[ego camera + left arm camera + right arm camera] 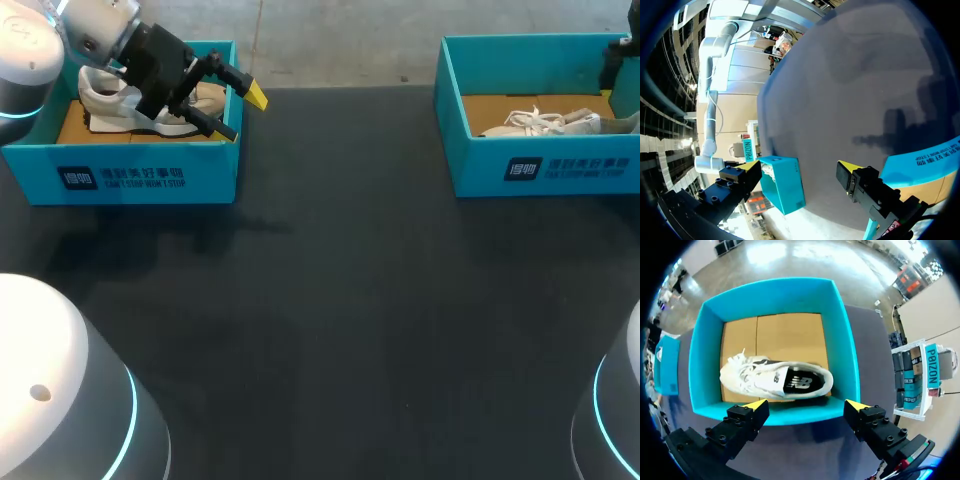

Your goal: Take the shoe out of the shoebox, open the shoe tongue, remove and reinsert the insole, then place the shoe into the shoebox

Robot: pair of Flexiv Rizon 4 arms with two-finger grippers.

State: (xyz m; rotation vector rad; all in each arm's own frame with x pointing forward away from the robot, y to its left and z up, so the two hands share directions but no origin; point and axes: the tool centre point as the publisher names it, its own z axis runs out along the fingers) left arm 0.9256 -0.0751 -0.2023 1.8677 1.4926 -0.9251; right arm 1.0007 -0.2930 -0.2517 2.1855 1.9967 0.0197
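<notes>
The task is at its first step: no shoe is out of its box yet. The right end effector hangs above the right shoebox, fingers spread wide with nothing between them. The white shoe sits upright on the box's cardboard floor, just ahead of and below the fingertips. It lies close along the wall nearest them, and neither finger touches it.

The left end effector is likewise spread and empty. It is held over a corner of the left shoebox, and a second shoe lies partly hidden beneath it. Its wrist view looks out across the counter and does not show that shoe.

The right arm looks better placed to start the lift (it has the whole shoe in plain sight). The next move would be to go down inside the walls and close across the shoe's narrow middle. There seems to be little room between the shoe and that wall, so one finger may need to slip in carefully or nudge the shoe aside first. After that, the shoe would be raised clear of the rim and set on the open counter between the boxes.
</notes>
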